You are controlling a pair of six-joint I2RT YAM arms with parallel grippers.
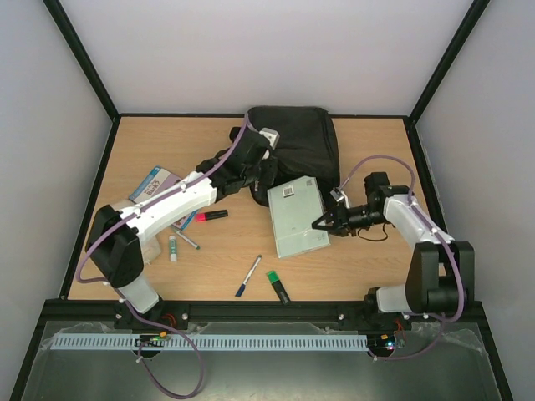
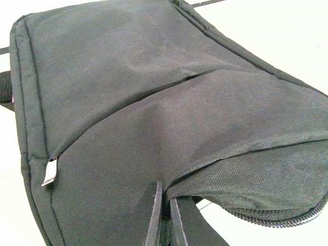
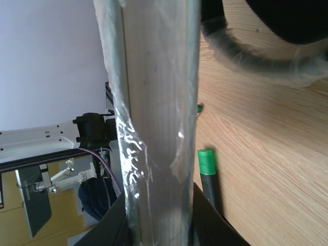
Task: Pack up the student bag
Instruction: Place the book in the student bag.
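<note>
Two robot arms work over a wooden table (image 1: 376,267) where the student bag (image 1: 305,138), a large black fabric backpack, lies at the far centre edge, close to the back wall. The left arm reaches diagonally across the table to the bag's near left corner. Its wrist view shows the left gripper (image 2: 165,205) with its two fingers pressed together on a fold of the bag's fabric, beside a partly open zipper; a silver zip pull (image 2: 49,171) hangs at the left seam. The right gripper (image 1: 321,223) is clamped narrowly on the right edge of a plastic-wrapped pale-green book (image 1: 294,219), whose far corner sits just in front of the bag. Whether the book rests on the table or is lifted cannot be told. In the right wrist view the book is seen edge-on between the fingers, with the bag's plastic-wrapped black loop handle (image 3: 256,64) beyond it. Loose on the table are a red highlighter (image 1: 214,215), a green highlighter (image 1: 278,286), a blue pen (image 1: 248,276), a glue stick (image 1: 173,247) and a booklet (image 1: 155,183) partly under the left arm.
</note>
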